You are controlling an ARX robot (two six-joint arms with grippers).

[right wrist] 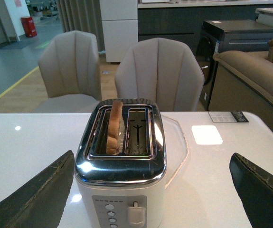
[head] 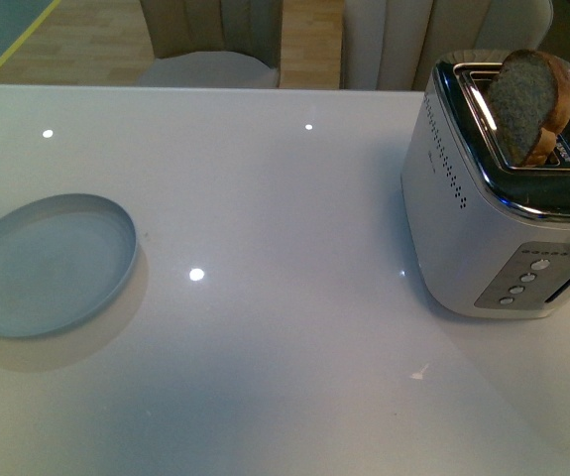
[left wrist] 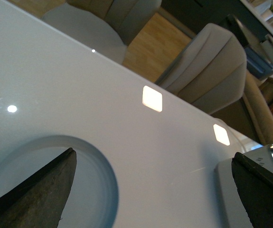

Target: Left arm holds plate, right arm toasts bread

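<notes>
1. The plate [head: 49, 264] sits at the left edge of the front view, flat on the white glossy surface [head: 285, 248], with nothing on it and nothing touching it.
2. The bread [head: 528, 105] is way over at the upper right of the front view, standing on edge in a slot of the silver toaster [head: 483, 228]. A good chunk of the slice pokes up above the slot, leaning a bit.
3. In the right wrist view, the bread [right wrist: 113, 126] stands in the slot toward the left of the frame; the other slot next to it looks empty. The toaster's [right wrist: 122, 166] lever and a column of round buttons show on its front face at the bottom centre.
4. The right claw [right wrist: 153, 199] is spread wide open, with its two dark fingers at the bottom corners of the frame and the toaster between them. It isn't gripping anything.
5. The left claw [left wrist: 153, 194] is also wide open and holding nothing. One finger is in the lower left of the left wrist view over part of the plate [left wrist: 96, 190], the other at the lower right near a corner of the toaster [left wrist: 231, 199].
6. Beige chairs [right wrist: 157, 76] stand behind the surface, top of the frame.
</notes>
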